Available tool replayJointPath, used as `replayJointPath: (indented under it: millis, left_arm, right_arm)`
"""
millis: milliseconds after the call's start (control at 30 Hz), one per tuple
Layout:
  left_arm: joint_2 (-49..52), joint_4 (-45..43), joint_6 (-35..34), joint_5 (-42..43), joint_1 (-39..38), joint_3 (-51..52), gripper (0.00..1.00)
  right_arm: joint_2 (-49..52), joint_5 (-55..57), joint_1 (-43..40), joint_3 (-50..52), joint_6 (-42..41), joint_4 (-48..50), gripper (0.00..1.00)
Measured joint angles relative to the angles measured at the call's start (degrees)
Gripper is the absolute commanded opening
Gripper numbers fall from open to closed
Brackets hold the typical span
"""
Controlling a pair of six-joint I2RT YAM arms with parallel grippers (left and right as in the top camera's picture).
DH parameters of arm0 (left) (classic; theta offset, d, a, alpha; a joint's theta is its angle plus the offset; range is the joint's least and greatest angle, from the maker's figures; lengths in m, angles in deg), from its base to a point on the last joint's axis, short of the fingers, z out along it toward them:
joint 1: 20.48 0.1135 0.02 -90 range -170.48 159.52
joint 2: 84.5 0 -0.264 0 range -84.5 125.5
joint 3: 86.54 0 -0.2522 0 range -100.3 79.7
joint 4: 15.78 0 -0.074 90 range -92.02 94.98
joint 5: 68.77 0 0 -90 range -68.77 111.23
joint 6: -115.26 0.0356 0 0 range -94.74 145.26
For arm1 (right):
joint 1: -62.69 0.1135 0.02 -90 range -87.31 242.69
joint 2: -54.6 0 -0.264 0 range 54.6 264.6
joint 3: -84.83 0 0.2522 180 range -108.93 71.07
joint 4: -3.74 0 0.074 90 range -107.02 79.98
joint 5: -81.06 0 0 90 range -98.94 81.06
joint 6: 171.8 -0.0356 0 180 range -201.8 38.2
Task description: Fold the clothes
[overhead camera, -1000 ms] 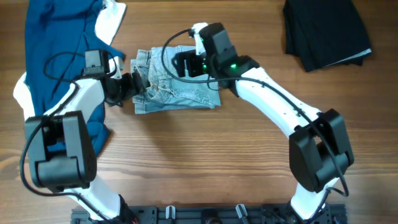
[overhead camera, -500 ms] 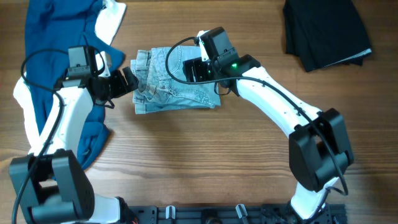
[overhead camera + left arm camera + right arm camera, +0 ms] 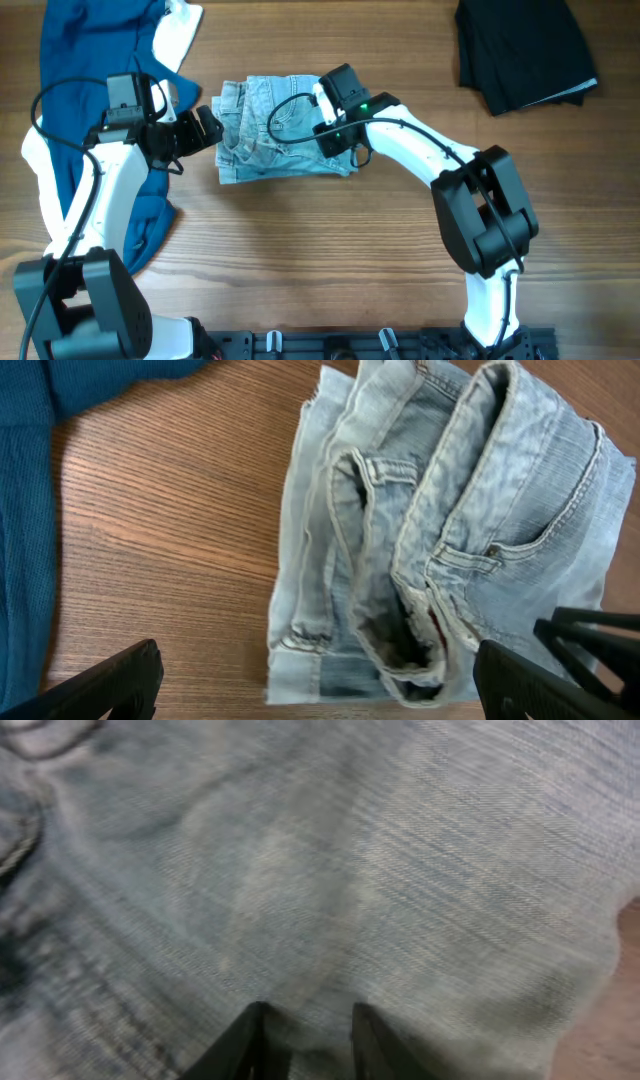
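Faded light-blue denim shorts (image 3: 262, 150): soft but thick; probably best pinched at layered edge. Left gripper (image 3: 315, 668) alongside, apart; right gripper (image 3: 308, 1038) atop, closure indeterminate.

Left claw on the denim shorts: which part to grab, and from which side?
Pinch the denim shorts at the layered end facing the left claw, coming in from the left, low over the table. That end stacks several folded layers into a thick lip, and the open claw is lined up on it.
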Motion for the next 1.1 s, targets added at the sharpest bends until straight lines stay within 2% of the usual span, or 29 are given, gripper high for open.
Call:
replayJointPath:
  millis: [67, 133, 267, 333, 400, 433, 467, 533, 633, 767, 1100]
  left_arm:
    - [0.0, 0.0, 0.0, 0.0, 0.0, 0.0, 1.00]
    - [0.0, 0.0, 0.0, 0.0, 0.0, 0.0, 1.00]
    - [0.0, -0.9, 0.0, 0.0, 0.0, 0.0, 1.00]
    - [0.0, -1.1, 0.0, 0.0, 0.0, 0.0, 1.00]
    - [0.0, -1.2, 0.0, 0.0, 0.0, 0.0, 1.00]
    - [0.0, -1.4, 0.0, 0.0, 0.0, 0.0, 1.00]
    - [0.0, -1.4, 0.0, -0.2, 0.0, 0.0, 1.00]
    - [0.0, -1.6, 0.0, -0.9, 0.0, 0.0, 1.00]
    - [0.0, -1.5, -1.1, -2.7, 1.2, 0.0, 1.00]
    - [0.0, -1.5, -4.5, -3.8, 9.7, 0.0, 1.00]
    - [0.0, -1.5, -6.2, -4.6, 23.8, 0.0, 1.00]
  right_arm:
    - [0.3, 0.1, -2.9, 0.0, 1.4, 1.3, 0.47]
    - [0.5, 0.9, -6.8, 0.0, 3.5, 4.3, 0.60]
    - [1.2, 3.2, -12.5, -0.5, 6.2, 9.7, 0.67]
    - [1.7, 4.0, -13.6, -2.8, 6.6, 7.0, 0.73]
    - [2.2, 4.1, -13.1, -8.3, 7.0, 0.2, 0.84]
    - [2.2, 3.7, -12.1, -12.3, 7.1, -4.3, 0.95]
    - [2.2, 3.4, -11.0, -15.7, 7.4, -7.0, 0.99]
    - [2.1, 2.6, -7.6, -21.8, 7.5, -11.3, 0.99]
    - [1.9, 1.7, -0.8, -24.0, 7.0, -12.9, 1.00]
    - [3.3, 1.1, 7.4, -24.0, 3.5, -13.2, 1.00]
    - [13.2, 3.5, 11.7, -23.9, 0.5, -10.8, 1.00]
